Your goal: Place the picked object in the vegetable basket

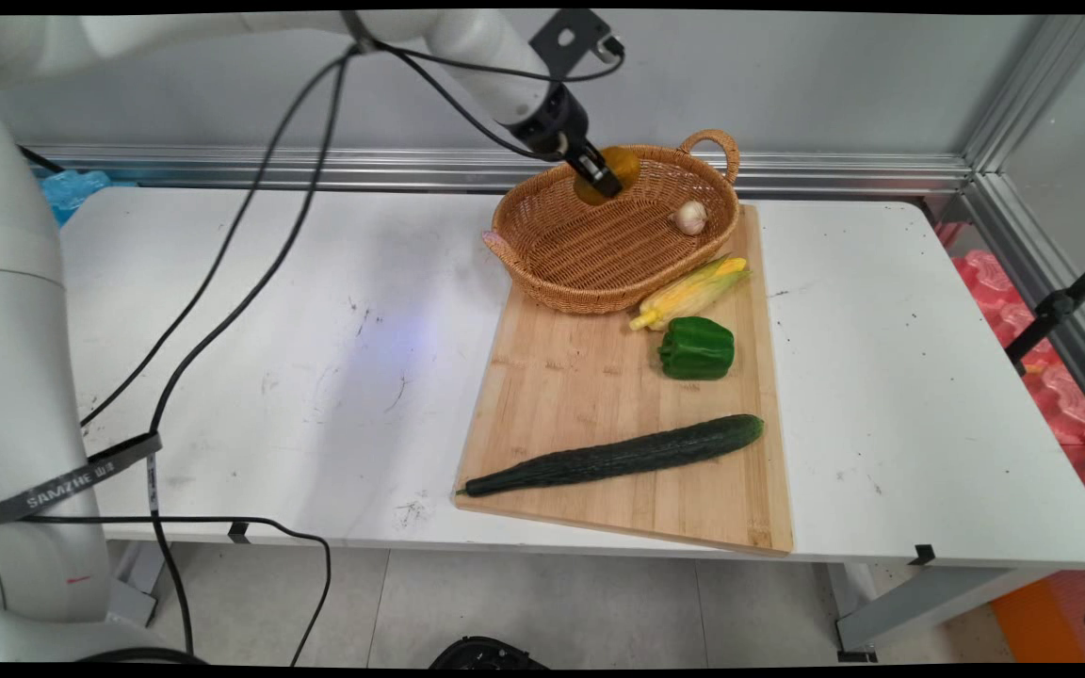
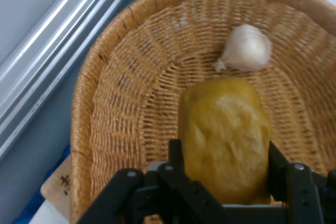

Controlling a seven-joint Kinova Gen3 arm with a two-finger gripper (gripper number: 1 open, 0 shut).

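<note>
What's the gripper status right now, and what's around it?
Gripper shut on yellow potato, over wicker basket. Garlic bulb lies in basket beyond it. Nothing blocking.

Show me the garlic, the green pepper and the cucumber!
garlic (image 1: 690,217), main view, middle of the bulb.
green pepper (image 1: 696,348), main view, its top face.
cucumber (image 1: 618,456), main view, middle of its length.

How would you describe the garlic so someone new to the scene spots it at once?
Find the wicker basket at the far end of the wooden cutting board. Inside it, near the right-hand rim, lies the garlic bulb, apart from the yellow-brown potato that the gripper grips. It is the only small, white, papery thing there.
</note>
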